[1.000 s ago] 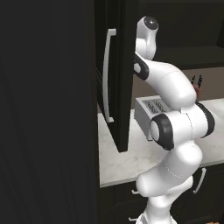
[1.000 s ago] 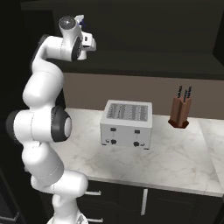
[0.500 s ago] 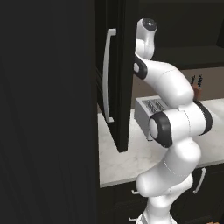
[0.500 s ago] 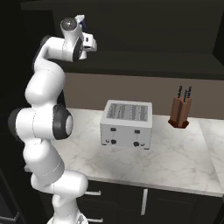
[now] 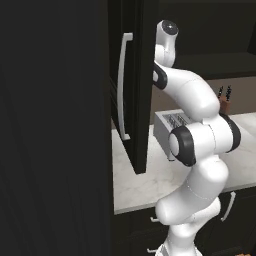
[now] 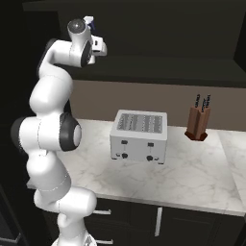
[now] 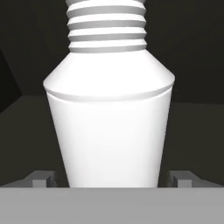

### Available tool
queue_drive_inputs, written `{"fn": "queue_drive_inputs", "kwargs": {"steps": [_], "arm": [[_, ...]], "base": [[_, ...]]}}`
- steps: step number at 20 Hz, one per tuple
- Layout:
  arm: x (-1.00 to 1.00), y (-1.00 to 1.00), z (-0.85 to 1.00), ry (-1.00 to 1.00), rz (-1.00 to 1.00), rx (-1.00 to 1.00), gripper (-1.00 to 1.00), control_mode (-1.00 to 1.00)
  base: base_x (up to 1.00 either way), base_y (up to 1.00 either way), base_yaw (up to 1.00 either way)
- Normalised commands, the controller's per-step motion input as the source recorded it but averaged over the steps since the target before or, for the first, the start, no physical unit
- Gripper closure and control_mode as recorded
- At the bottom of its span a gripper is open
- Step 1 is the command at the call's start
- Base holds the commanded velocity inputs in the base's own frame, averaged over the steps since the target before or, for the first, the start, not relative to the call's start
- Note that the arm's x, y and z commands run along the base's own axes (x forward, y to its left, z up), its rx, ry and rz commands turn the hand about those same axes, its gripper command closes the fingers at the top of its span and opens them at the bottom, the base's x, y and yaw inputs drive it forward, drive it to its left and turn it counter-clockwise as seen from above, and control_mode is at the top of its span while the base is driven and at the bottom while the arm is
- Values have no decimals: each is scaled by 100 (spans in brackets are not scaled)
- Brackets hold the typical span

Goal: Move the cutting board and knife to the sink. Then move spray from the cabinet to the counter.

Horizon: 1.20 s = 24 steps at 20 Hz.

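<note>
The spray is a white bottle with a ribbed neck, standing upright and very close in the hand view. My gripper is open, and its fingertips flank the bottle's base without pressing on it. In the right base view the blue-and-white nozzle of the spray peeks over my raised wrist in the dark shelf recess. The cabinet has its black door swung open beside my arm. The marble counter lies below. The cutting board, knife and sink are out of view.
A silver toaster stands mid-counter. A wooden block with black-handled knives is at the back right. The open door's long silver handle hangs just left of my arm. Dark drawers with silver handles run under the worktop.
My wrist has shifted only slightly by the cabinet shelf. The jaws stay wide and the bottle has not moved.
</note>
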Motion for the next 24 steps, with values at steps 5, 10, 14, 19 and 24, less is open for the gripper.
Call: {"fn": "queue_drive_inputs", "kwargs": {"steps": [5, 10, 14, 19, 24], "arm": [[4, 2, 0, 0, 0, 0, 100, -100], [4, 0, 0, 0, 0, 0, 100, -100], [4, 0, 0, 0, 0, 0, 100, -100], [1, 0, 0, 0, 0, 0, 100, -100], [0, 0, 1, 0, 0, 1, 100, -100]], "base": [[0, 0, 0], [0, 0, 0], [0, 0, 0], [0, 0, 0], [0, 0, 0]]}}
